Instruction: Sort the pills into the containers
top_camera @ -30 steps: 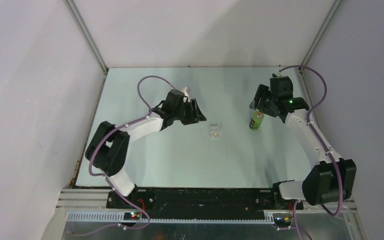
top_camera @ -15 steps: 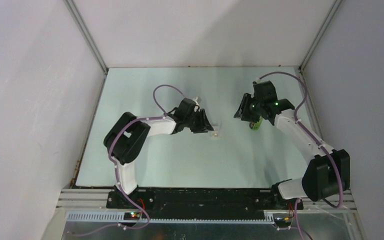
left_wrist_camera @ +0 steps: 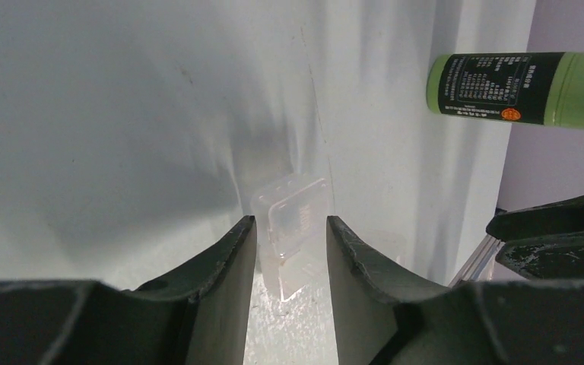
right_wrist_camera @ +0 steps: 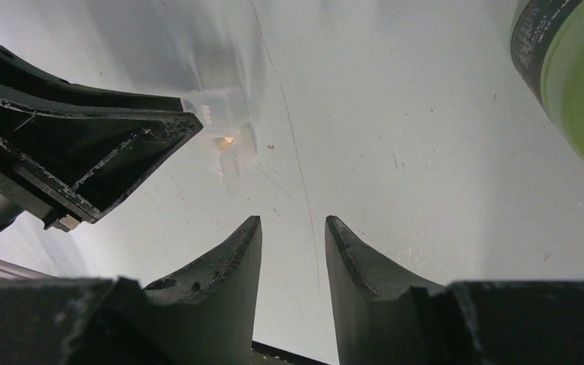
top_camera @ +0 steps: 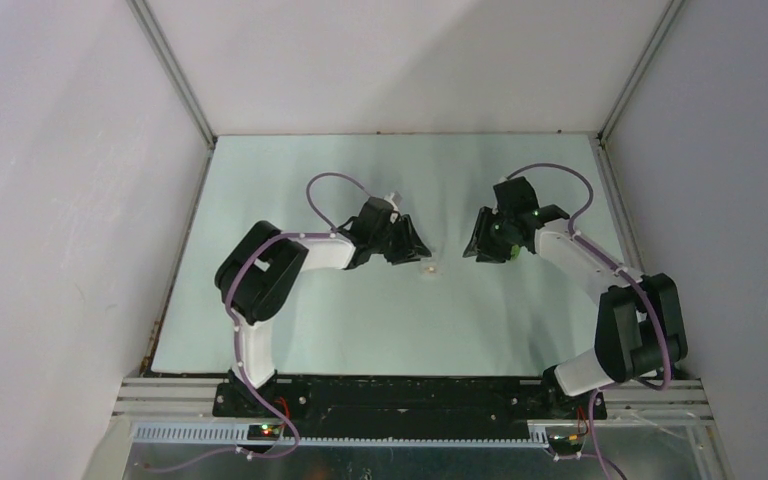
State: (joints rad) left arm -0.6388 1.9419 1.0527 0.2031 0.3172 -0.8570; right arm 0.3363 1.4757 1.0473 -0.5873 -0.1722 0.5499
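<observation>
**Grippers meet at the pill box**

A second ago the left arm was stretched out, with its gripper stopped short of the clear box. The right arm reached toward the far right of the table, with its gripper at the top of the green bottle. Both arms have since swung in toward the middle, while the box lies about where it did.

The left arm is now folded, its elbow raised on the near left and its forearm running right along the table. The left gripper has reached the box. In the left wrist view the two fingers stand on either side of it, and their inner faces lie against its walls, so the jaws are closed on the box.

The right arm bends up from its base, and its forearm angles far and left. The right gripper points left toward the box and has come off the bottle, which is now on its right, apart from the fingers. Its jaws are drawn in to a narrow gap, with only bare table showing between them, so they hold nothing.

The box sits mid-table between the two grippers. One orange pill shows through its clear wall. I cannot tell which of the two compartments holds it.
</observation>
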